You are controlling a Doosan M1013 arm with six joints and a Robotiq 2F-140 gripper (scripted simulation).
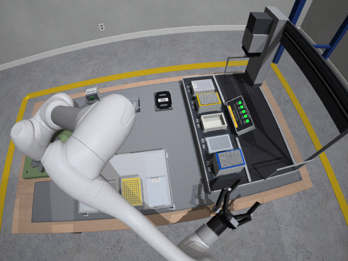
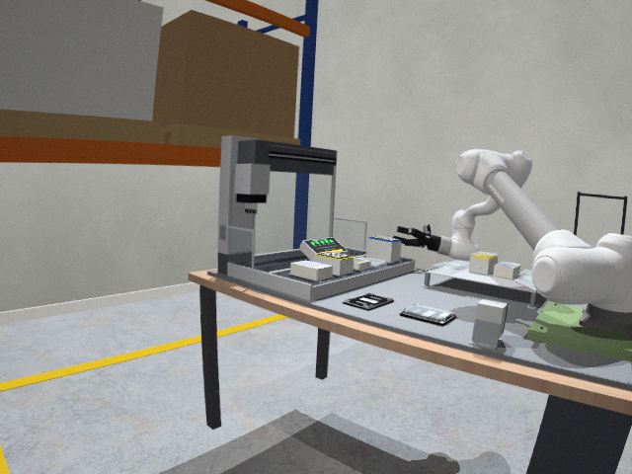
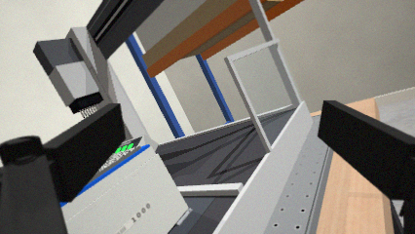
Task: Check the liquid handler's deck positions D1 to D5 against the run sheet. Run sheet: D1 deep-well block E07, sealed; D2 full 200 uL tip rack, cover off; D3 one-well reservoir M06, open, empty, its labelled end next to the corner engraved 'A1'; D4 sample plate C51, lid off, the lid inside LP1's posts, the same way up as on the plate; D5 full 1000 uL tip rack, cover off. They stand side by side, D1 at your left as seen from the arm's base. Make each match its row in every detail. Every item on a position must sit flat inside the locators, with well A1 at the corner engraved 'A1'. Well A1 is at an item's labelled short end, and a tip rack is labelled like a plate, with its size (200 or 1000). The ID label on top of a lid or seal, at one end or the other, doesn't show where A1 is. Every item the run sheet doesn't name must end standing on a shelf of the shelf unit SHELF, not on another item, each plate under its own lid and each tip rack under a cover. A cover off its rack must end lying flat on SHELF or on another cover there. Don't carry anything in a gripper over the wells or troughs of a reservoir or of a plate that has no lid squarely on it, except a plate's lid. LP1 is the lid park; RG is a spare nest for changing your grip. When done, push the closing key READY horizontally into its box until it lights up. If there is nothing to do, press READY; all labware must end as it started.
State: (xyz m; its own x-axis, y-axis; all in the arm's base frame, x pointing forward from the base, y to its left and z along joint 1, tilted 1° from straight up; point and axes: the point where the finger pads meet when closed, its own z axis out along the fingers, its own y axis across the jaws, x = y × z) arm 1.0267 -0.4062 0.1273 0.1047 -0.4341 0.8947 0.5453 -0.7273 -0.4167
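My gripper [image 1: 247, 193] is open and empty, in the air just off the near end of the deck, beside the blue-rimmed 1000 uL tip rack [image 1: 229, 160] on D5. It also shows in the side view [image 2: 408, 235]. In the wrist view the fingers stand wide, and the rack's face marked "1000" [image 3: 127, 200] is low at the left. Along the deck stand a white sealed block [image 1: 203, 86], a yellow-rimmed tip rack [image 1: 208, 100], an open empty reservoir [image 1: 213, 122] and an uncovered well plate [image 1: 219, 143].
The handler's panel [image 1: 241, 113] shows green lights; its gantry head [image 1: 257, 35] hangs at the far end. A black nest [image 1: 162, 102], a second nest with a clear lid [image 2: 428, 313] and the READY box [image 1: 92, 94] stand on the table. The shelf unit [image 1: 145, 168] holds an uncovered yellow rack [image 1: 131, 191] and a pale item [image 1: 157, 191].
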